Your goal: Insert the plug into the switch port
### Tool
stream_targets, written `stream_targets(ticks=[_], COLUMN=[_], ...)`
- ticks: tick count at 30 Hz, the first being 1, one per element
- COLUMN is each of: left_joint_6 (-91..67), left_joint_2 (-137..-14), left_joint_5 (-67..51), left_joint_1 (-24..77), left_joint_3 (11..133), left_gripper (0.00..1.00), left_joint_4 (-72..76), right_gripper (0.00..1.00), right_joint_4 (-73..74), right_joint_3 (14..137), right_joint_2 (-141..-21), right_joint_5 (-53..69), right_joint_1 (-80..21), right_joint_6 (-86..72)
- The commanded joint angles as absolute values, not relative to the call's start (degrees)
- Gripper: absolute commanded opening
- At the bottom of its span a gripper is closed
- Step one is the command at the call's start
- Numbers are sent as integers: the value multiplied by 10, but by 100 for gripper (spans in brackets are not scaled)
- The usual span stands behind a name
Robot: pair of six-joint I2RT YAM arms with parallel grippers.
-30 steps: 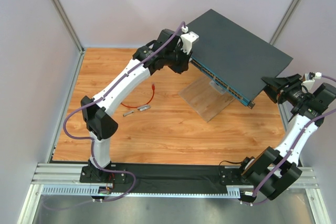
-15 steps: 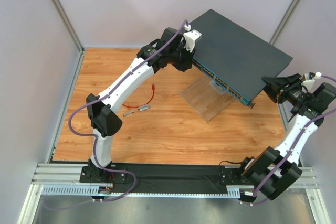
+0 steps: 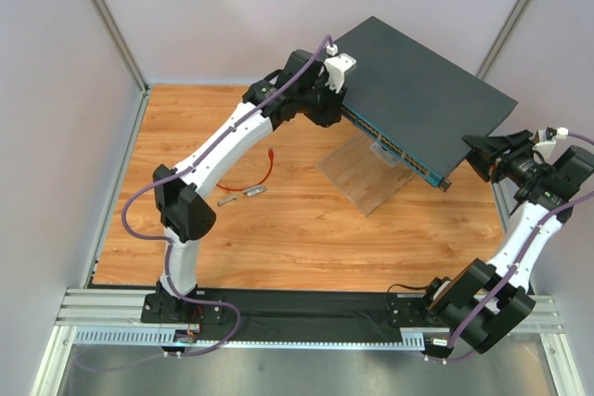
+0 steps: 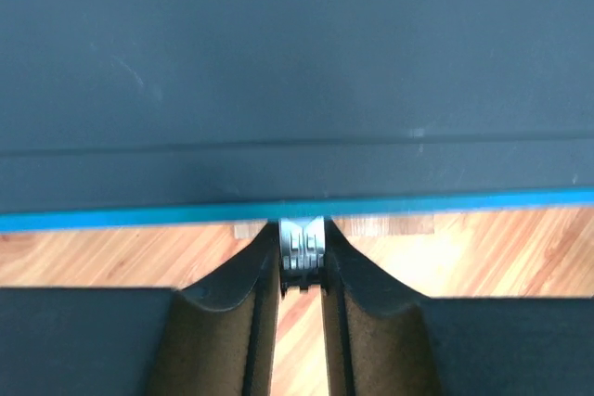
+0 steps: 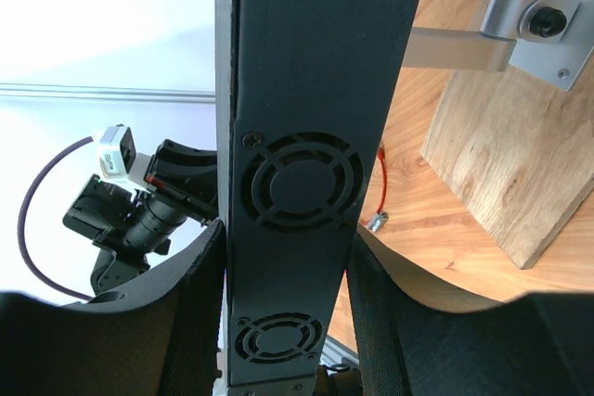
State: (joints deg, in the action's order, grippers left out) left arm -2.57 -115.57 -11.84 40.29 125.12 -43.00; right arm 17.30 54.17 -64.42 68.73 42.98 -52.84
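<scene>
Both grippers are at the network switch (image 3: 418,81). The left gripper (image 4: 301,234) pinches a small grey connector piece (image 4: 302,255) at the switch's blue front edge. The right gripper (image 5: 285,234) clamps the switch's fan-vented end. The plug (image 5: 376,222) is that small grey piece between the left gripper's fingers, at the switch port row (image 3: 390,141).

The wooden table (image 3: 306,229) bears a red cable (image 3: 270,169), grey stubs (image 3: 239,197) and a plank (image 3: 364,181).

Matt dk metal box (image 3: 418,81), wood-grain tbl (image 3: 278,220), red plastic cable (image 3: 270,166)
</scene>
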Motion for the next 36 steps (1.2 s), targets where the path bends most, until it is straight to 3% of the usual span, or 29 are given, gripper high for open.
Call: stream_targets(ticks=[1,5,8,12,14,22,27,36], left_joint_6=[-14,-1,-1,-4,-4,-22,-24,-34], left_joint_2=[-1096,-1054,-1026,-982,-978,-1032,-1063,-1087], left_joint_5=[-141,-156,-171,-173,-173,-191,-184,-181], left_joint_1=[394,388,383,376,375,376,377,376], left_joint_3=[1218,1181,1151,1106,1099,1162,1194,1218], left_gripper=[35,54,60,49,39,7,0,0], left_joint_4=[-407,-445,-460,-439,-426,-403,-399,-388], right_gripper=[0,0,0,0,0,0,0,0], right_joint_4=[173,187,187,189,189,198,201,201], right_joint_3=[560,575,577,577,576,577,579,577], right_joint_2=[-658,-667,-669,-669,-667,-668,-671,-675], right_joint_5=[658,659,658,657,657,657,659,660], right_joint_1=[396,396,396,396,396,396,396,396], right_joint_6=[-505,-496,-494,-492,-490,-484,-481,-478])
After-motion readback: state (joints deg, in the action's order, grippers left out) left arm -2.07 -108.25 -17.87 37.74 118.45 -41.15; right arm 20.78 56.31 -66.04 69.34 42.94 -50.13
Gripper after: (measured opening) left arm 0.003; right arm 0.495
